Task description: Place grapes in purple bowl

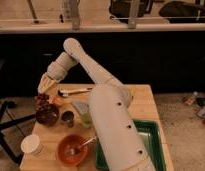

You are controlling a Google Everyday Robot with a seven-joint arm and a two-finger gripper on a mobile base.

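My gripper [42, 91] hangs at the table's left side, its pale fingers pointing down and shut on the grapes [42, 101], a dark reddish cluster dangling just under the fingertips. The purple bowl [49, 120] stands right below and slightly to the right of the grapes, at the left edge of the wooden table [138, 107]. The cluster overlaps the bowl's far rim, and I cannot tell whether it touches it. My white arm sweeps up from the lower middle and covers much of the table.
A small dark metal cup [67, 118] and a green cup [86, 119] stand right of the bowl. An orange-red bowl [72, 149] with a utensil and a white cup [32, 145] sit in front. A green tray [148, 142] lies right. A white-handled utensil [76, 91] and an orange fruit [57, 100] lie behind.
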